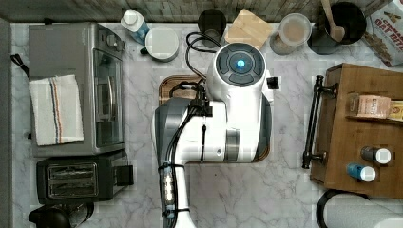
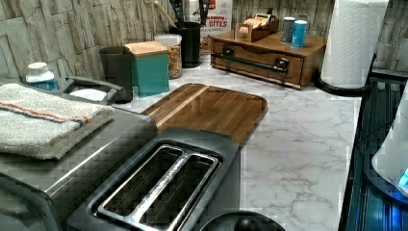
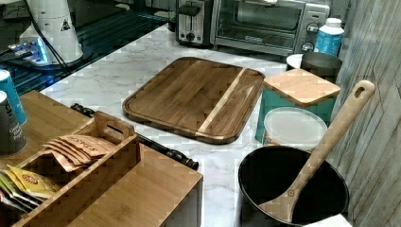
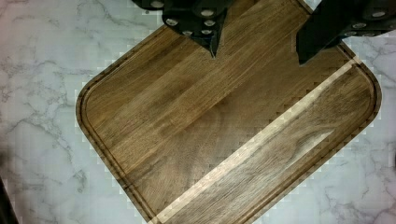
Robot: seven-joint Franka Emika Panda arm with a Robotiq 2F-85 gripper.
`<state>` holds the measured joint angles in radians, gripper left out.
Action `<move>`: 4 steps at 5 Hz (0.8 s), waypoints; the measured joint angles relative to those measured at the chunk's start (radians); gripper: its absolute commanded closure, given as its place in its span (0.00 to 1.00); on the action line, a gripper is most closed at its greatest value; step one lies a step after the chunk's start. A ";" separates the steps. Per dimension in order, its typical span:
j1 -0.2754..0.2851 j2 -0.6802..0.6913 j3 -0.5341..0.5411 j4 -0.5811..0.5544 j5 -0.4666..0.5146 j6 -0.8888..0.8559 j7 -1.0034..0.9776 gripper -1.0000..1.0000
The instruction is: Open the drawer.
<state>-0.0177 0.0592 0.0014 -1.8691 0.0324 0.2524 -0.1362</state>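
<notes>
The drawer [image 2: 256, 56] is a wide, shallow wooden front in a small wooden chest [image 1: 354, 142] at the top view's right, and it sits flush with the chest. Its long black bar handle [image 1: 311, 124] runs along the front on two brackets, also seen as handle [image 2: 250, 63] and handle [image 3: 161, 148]. My arm [image 1: 223, 118] hovers over the wooden cutting board [image 1: 173, 85] in the middle of the counter, well apart from the drawer. In the wrist view my gripper [image 4: 258, 57] is open above the cutting board [image 4: 224, 130], with nothing between its black fingers [image 4: 208, 28].
A tea-bag tray [image 3: 71, 165] and two small bottles [image 1: 370, 164] stand on the chest. A toaster oven [image 1: 76, 85] with a towel and a toaster [image 1: 81, 178] fill the top view's left. Canisters, a pot with a wooden spoon [image 3: 293, 184] and a paper towel roll [image 2: 353, 41] line the edges.
</notes>
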 measured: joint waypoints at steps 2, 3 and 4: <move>0.000 0.007 0.000 -0.005 0.001 0.008 0.000 0.00; -0.001 0.021 -0.002 -0.006 0.001 0.007 0.000 0.00; -0.026 0.039 0.015 -0.006 -0.007 0.011 -0.014 0.00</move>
<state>-0.0437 0.0985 0.0161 -1.8750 0.0256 0.2634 -0.1505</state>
